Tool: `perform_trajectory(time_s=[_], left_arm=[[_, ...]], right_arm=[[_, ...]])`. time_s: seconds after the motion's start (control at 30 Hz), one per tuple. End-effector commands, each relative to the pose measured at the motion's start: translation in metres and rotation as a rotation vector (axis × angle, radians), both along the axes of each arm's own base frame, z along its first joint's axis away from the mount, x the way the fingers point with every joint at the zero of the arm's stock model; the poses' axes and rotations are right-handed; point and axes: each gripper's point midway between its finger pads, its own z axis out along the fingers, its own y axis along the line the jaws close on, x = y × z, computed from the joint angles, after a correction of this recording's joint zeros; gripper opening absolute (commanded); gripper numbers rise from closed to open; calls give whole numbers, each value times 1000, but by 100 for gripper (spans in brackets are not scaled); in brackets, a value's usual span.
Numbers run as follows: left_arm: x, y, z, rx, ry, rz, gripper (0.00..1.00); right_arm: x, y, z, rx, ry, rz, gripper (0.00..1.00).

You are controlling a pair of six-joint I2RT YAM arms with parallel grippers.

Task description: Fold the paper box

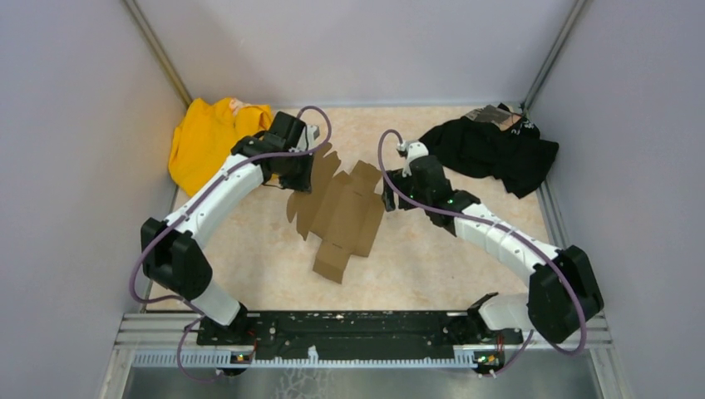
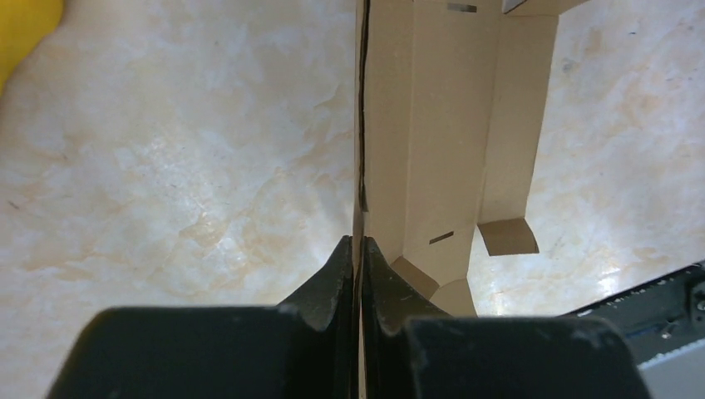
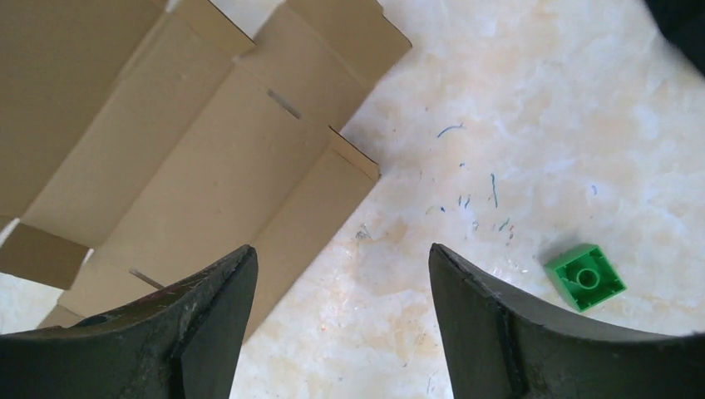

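Paper box (image 1: 337, 212): mostly flat, not yet folded.
Left gripper (image 2: 358, 247): pinching one flap's edge.
Right gripper (image 3: 341, 253): spread wide, empty.
Tip: pin the sheet beside the crease.

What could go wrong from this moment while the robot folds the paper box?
1. The left gripper pinches only a thin edge of the paper box; the sheet may slip or tear.
2. The right gripper is open at the sheet's edge, holding nothing, so the sheet may swing.
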Motion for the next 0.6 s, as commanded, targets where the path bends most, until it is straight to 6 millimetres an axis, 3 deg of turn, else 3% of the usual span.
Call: perform_trajectory(time_s=[0.0, 0.4, 0.57], left_arm=[[5, 17, 9, 125, -63, 7, 10], [13, 4, 50, 191, -198, -75, 9], [8, -7, 48, 229, -207, -114, 8]], right_arm=[[16, 15, 17, 99, -13, 35, 76], [71, 30, 9, 226, -89, 114, 72], [97, 31, 7, 235, -113, 102, 71]])
